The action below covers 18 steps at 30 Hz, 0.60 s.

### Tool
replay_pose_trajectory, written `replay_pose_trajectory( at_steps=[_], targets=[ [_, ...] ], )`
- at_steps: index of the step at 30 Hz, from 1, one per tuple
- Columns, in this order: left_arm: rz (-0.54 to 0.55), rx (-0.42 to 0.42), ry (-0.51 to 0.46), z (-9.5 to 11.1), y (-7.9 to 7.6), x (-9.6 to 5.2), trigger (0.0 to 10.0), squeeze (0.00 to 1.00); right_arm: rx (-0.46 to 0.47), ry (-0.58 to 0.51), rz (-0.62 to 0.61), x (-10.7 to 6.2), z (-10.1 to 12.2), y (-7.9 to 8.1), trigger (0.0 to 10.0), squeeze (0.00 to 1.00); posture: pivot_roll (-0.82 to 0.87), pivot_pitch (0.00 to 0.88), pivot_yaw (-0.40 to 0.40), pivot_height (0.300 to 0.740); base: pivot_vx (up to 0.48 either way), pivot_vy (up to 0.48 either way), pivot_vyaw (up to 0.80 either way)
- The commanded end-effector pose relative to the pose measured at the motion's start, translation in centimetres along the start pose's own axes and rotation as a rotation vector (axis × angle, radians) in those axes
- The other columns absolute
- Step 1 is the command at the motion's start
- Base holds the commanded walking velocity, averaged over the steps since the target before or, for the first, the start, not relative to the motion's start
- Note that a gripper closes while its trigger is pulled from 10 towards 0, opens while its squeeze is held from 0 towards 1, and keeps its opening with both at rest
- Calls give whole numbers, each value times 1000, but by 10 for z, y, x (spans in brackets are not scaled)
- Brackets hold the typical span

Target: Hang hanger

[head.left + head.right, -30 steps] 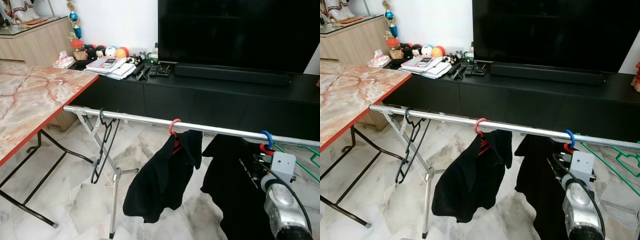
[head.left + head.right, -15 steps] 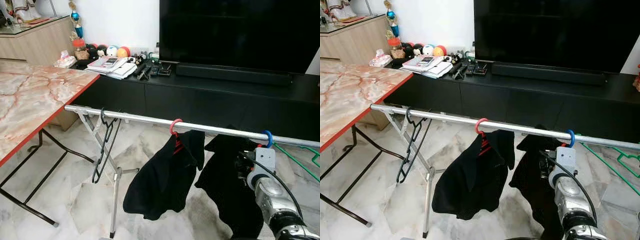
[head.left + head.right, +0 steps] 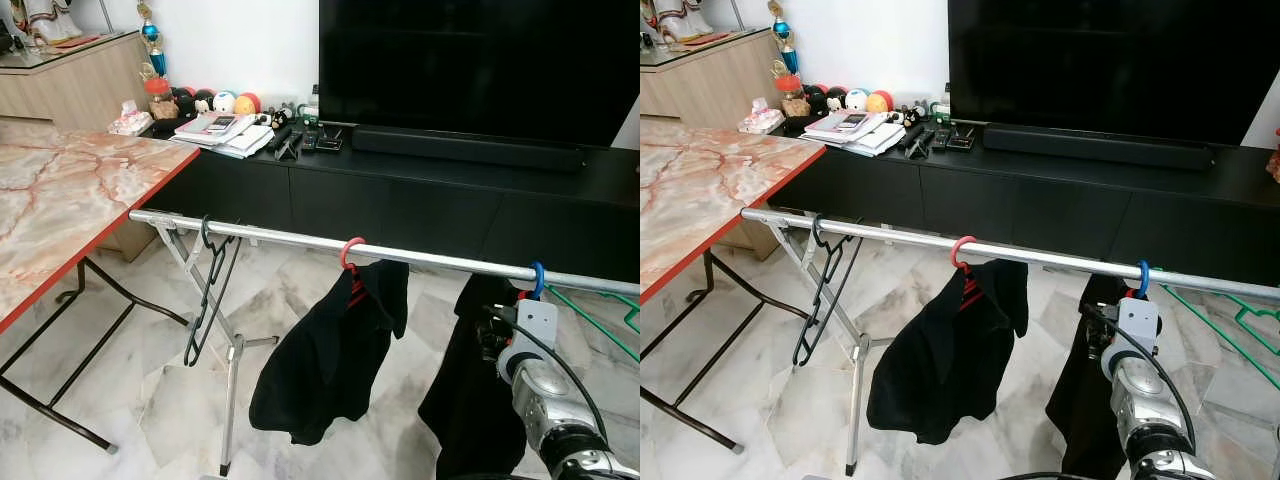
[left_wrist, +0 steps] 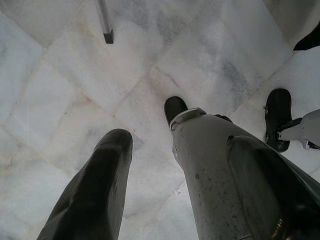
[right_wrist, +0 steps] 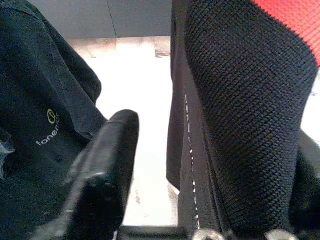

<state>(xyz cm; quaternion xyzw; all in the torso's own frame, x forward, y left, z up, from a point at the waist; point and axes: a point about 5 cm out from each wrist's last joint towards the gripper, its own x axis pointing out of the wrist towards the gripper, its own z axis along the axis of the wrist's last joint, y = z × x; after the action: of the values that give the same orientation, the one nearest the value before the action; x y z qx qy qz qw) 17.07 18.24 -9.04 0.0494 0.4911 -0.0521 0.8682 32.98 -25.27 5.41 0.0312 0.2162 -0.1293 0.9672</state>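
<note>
A silver rail (image 3: 270, 236) runs across in front of me. An empty black hanger (image 3: 206, 290) hangs near its left end. A red hanger hook (image 3: 350, 251) carries a black garment (image 3: 330, 360). Further right, a blue hanger hook (image 3: 537, 278) carries another black garment (image 3: 475, 400), which hangs straight down. My right gripper (image 3: 490, 335) is at this garment just under the rail. In the right wrist view its fingers (image 5: 105, 170) stand apart, open, with black and red mesh fabric (image 5: 240, 115) between them. My left gripper (image 4: 177, 140) hangs open over the floor.
A marble table with a red edge (image 3: 90, 180) stands at the left. A black TV console (image 3: 400, 200) with a large TV (image 3: 470, 60) runs behind the rail. A green hanger (image 3: 600, 320) hangs at the right. The rack's legs (image 3: 232, 400) stand on the marble floor.
The black garment on the blue hanger, pulled up and to the left half a second ago, now hangs straight down. The right wrist has shifted slightly right.
</note>
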Motion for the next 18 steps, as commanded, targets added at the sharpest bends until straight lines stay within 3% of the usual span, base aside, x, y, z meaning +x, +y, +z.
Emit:
replay_pose_trajectory(
  at_steps=[1,18],
  targets=[
    [-4,7,24,-5,2,-1,10000,0,12,-13,-5,1,5,1,0,0,83,36,11,740,0,0,0],
    [-7,14,27,-6,2,-1,10000,0,17,20,23,0,-8,11,0,0,88,37,11,740,0,0,0]
  ],
)
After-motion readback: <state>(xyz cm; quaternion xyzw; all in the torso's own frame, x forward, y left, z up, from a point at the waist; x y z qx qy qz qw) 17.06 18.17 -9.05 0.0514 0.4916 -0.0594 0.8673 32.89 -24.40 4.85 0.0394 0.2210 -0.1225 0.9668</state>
